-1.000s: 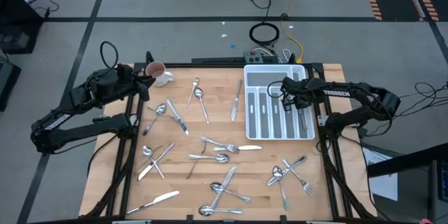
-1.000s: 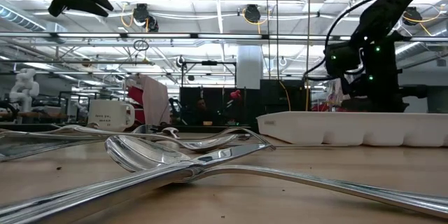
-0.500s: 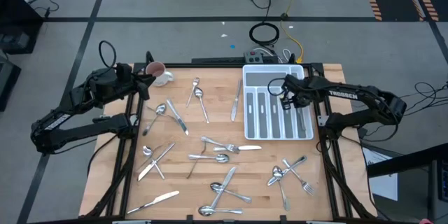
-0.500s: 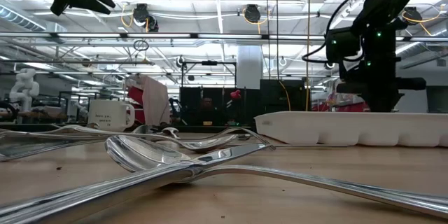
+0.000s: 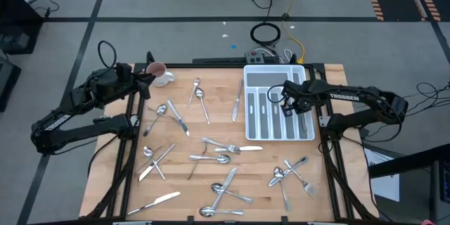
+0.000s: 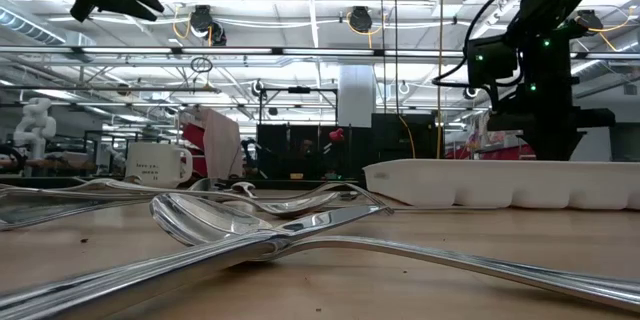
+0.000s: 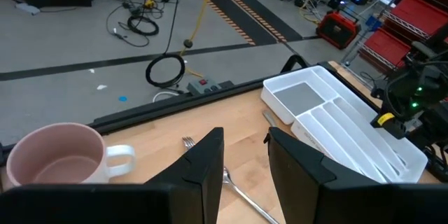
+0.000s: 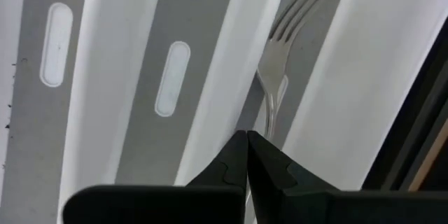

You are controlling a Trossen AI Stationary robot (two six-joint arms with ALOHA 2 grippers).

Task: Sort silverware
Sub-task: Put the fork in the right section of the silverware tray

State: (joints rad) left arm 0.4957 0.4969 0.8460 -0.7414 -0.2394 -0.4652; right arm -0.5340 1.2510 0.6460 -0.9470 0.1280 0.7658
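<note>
Right wrist view: a shiny metal fork lies in one long slot of the white plastic cutlery tray, tines pointing away from the camera; the right claw sits just above its handle with the dark fingers pinched fully together, nothing visibly between them. Neighbouring slots show smooth grey floors with oval cut-outs and glossy white dividers. High view: the rest of the silverware, slim polished forks, spoons and knives, is scattered in crossed clusters over the pale wood-grain tabletop, mostly the near and middle parts. The tray sits at the far right of the tabletop, with the right claw over its right-hand slots. The left claw hangs at the far left corner near a white mug with pink interior, fingers parted with a narrow gap, gripping nothing. Low view: a spoon bowl and mirror-like handles fill the foreground; the tray's rounded white wall is behind them.
</note>
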